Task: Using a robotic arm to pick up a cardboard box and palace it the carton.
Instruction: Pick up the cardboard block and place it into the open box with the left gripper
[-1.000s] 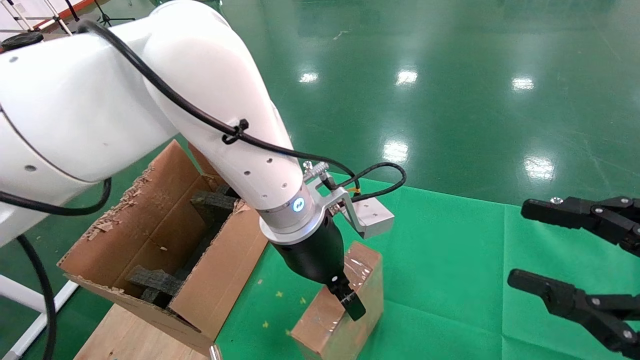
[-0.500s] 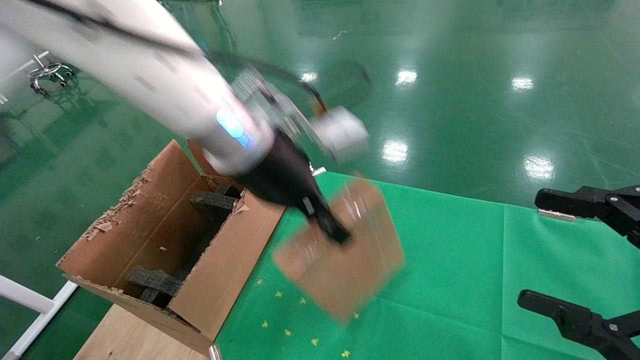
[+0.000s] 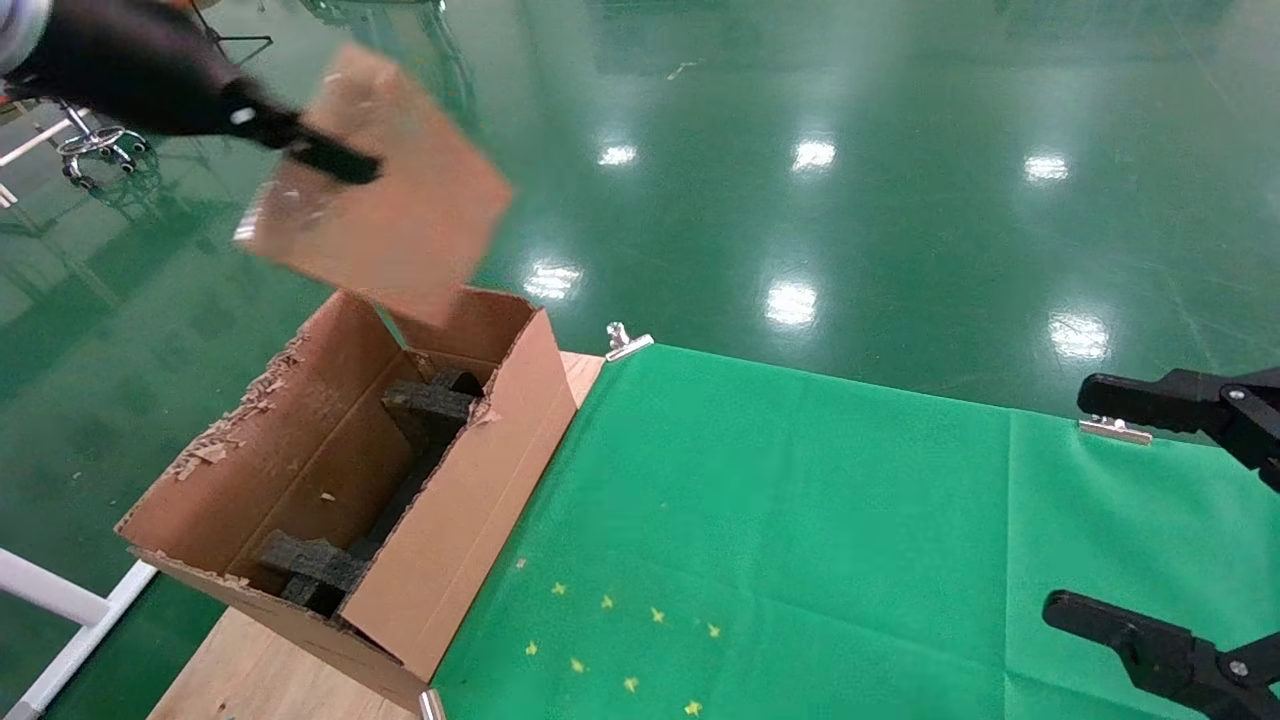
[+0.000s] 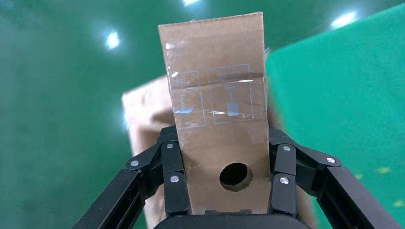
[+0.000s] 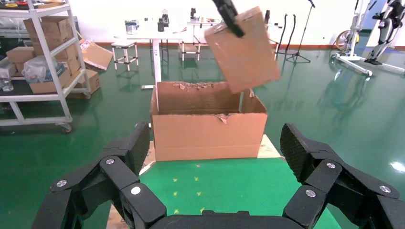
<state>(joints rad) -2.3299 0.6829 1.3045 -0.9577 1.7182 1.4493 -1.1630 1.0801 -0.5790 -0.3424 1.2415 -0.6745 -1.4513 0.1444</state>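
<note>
My left gripper (image 3: 330, 160) is shut on the small brown cardboard box (image 3: 385, 215), holding it tilted in the air over the far end of the carton (image 3: 470, 500). In the left wrist view the fingers (image 4: 173, 179) clamp both long sides of the taped box (image 4: 215, 95), which has a round hole near the palm. The large carton has torn flaps and black foam blocks (image 3: 430, 405) inside. The right wrist view shows the box (image 5: 243, 50) hanging above the carton (image 5: 210, 129). My right gripper (image 3: 1120, 515) stays open at the right edge.
A green cloth (image 3: 800, 520) covers the table, held by metal clips (image 3: 627, 343). The carton stands on bare wood (image 3: 250, 670) at the table's left end. Beyond the table is glossy green floor, with a shelf rack (image 5: 43, 62) and tables farther off.
The left gripper has lifted the cardboard box off the green cloth and swung it up and to the left, over the carton's far end. The right gripper has barely shifted.
</note>
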